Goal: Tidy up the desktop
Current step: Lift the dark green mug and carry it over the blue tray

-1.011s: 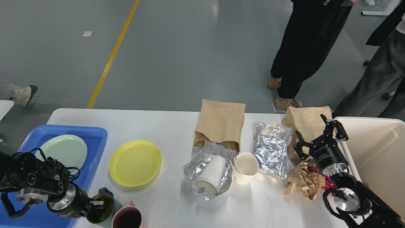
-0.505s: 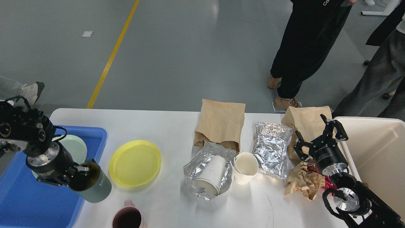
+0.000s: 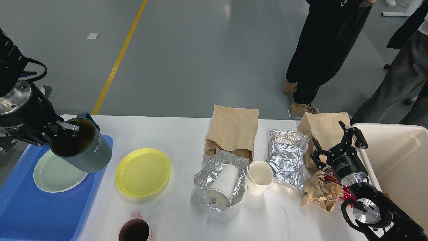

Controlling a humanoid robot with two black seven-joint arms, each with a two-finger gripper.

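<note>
Head view shows the desktop, a wide white tabletop that fills the lower part of the picture, with its far edge toward the grey floor. At the left, the left gripper holds a dark green mug by its rim, one finger inside the mouth and the mug tilted, lifted above the blue tray. The tray lies on the left end of the desktop, and a pale green plate rests inside it, partly under the mug. Just beside the tray, on the white surface, is a yellow plate. At the near edge a pink mug is only partly in view.

In the middle stands a brown paper bag, and in front of it is a crumpled foil sheet with a white paper cup lying on its side on it. An upright paper cup touches the foil. To the right lies a silver foil pouch, then a second brown bag and crumpled brown paper.

The right gripper hovers over the second bag with its fingers spread wide and nothing between them. At the far right is a cream bin. Two people stand on the floor beyond the table.
</note>
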